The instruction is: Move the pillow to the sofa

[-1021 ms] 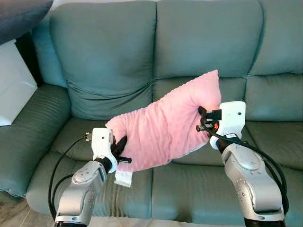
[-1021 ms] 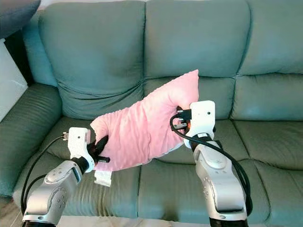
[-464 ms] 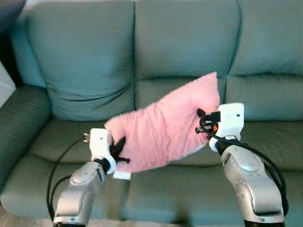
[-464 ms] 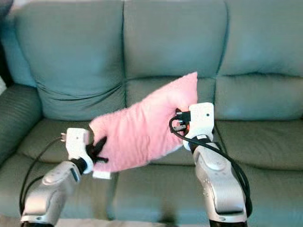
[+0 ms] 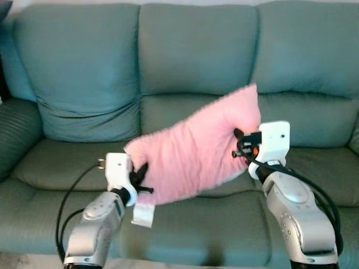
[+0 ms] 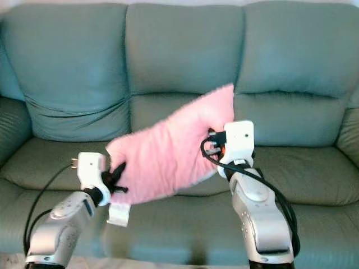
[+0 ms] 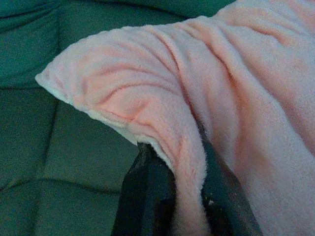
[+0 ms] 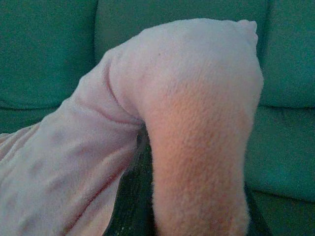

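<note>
In the left eye view, we held the pink pillow (image 5: 196, 151) in the air in front of the green sofa (image 5: 185, 61), above its seat cushions and not resting on them, tilted so that its right corner rose toward the backrest. Our left end effector (image 5: 140, 180) was clamped on the pillow's lower left edge, with a white tag (image 5: 143, 214) hanging just below it, while our right end effector (image 5: 240, 144) pinched the pillow's right side beneath the raised corner. The right eye view gave the same scene, the pillow (image 6: 171, 148) spanning the gap between both arms. In the left wrist view, our black fingers (image 7: 147, 191) were closed on a fold of the pink plush (image 7: 206, 98), with the sofa's green seat behind. In the right wrist view, the pillow (image 8: 197, 123) bulged over our fingers (image 8: 135, 196), which gripped it from beneath, the sofa back behind.
</note>
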`<state>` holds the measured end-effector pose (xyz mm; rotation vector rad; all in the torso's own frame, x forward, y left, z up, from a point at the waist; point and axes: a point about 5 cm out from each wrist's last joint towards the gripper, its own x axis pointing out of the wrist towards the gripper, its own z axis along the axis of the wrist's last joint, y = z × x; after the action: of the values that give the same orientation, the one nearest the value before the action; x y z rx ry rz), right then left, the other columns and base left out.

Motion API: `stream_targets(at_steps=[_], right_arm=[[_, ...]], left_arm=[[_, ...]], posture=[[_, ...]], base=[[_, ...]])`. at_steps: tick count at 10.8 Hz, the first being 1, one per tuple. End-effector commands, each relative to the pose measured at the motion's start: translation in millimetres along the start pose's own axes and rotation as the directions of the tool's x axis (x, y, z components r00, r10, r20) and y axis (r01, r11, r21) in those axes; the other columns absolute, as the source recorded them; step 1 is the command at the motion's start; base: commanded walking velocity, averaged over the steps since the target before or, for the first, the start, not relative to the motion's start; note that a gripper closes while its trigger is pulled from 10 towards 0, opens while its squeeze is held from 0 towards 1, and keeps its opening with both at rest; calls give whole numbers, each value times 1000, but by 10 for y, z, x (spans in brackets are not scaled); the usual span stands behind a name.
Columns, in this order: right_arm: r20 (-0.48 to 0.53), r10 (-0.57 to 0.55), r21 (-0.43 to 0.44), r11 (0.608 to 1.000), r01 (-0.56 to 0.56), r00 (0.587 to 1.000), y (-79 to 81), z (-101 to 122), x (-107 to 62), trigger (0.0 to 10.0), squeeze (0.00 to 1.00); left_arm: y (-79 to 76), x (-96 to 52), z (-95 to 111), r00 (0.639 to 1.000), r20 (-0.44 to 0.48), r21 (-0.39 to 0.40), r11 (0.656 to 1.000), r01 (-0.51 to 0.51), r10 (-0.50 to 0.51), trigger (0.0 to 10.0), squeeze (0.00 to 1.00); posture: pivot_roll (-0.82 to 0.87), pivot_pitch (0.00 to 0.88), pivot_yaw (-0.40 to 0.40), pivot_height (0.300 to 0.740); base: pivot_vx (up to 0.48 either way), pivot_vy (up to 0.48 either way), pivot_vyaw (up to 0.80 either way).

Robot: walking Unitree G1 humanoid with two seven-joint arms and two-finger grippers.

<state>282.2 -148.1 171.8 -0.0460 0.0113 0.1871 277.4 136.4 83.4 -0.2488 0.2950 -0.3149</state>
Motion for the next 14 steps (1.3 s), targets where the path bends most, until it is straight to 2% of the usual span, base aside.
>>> stream_targets(at_steps=[1, 4, 6, 8, 9, 10, 11, 13, 14], right_arm=[[25, 1, 0, 1000, -1, 1000, -10, 61, -9, 10000, 0], [21, -1, 0, 1000, 1, 1000, 0, 49, 8, 10000, 0], [-6, -17, 6, 1000, 17, 1000, -48, -51, 25, 10000, 0], [-16, -41, 12, 999, 41, 999, -92, -99, 42, 10000, 0], [-40, -117, -4, 993, 117, 992, -226, -207, 58, 10000, 0], [-75, -175, -12, 985, 175, 982, -342, -320, 48, 10000, 0], [-105, -205, -10, 979, 205, 973, -411, -404, 24, 10000, 0], [-241, -276, 6, 958, 286, 930, -612, -772, -113, 10000, 0], [-253, -298, 12, 951, 310, 921, -652, -832, -145, 10000, 0]], left_arm=[[-58, 25, 21, 1000, 7, -3, 1000, 30, -30, 10000, 0], [33, 53, 54, 1000, 17, 14, 1000, -3, 3, 10000, 0], [202, 122, 92, 998, 25, 72, 996, -55, 54, 10000, 0], [273, 177, 94, 998, 21, 99, 993, -60, 58, 10000, 0], [339, 264, -36, 998, -30, 134, 990, -46, 50, 10000, 0], [341, 325, -150, 997, -64, 129, 991, -32, 40, 10000, 0], [325, 362, -177, 998, -54, 123, 992, -29, 36, 10000, 0], [191, 502, -224, 998, -58, 114, 993, 18, -12, 10000, 0], [163, 525, -232, 998, -64, 109, 994, 31, -24, 10000, 0]], posture=[[-285, 69, 29, 740], [-281, 70, 31, 740], [-279, 69, 30, 740], [-277, 71, 26, 740], [-269, 81, 24, 740], [-272, 97, 30, 740], [-275, 114, 40, 740], [-293, 189, 67, 740], [-293, 206, 71, 740]], base=[[0, 0, 0], [0, 0, 0], [0, 0, 0], [0, 0, 0], [0, 0, 0], [0, 0, 0], [0, 0, 0], [0, 0, 0], [0, 0, 0]])
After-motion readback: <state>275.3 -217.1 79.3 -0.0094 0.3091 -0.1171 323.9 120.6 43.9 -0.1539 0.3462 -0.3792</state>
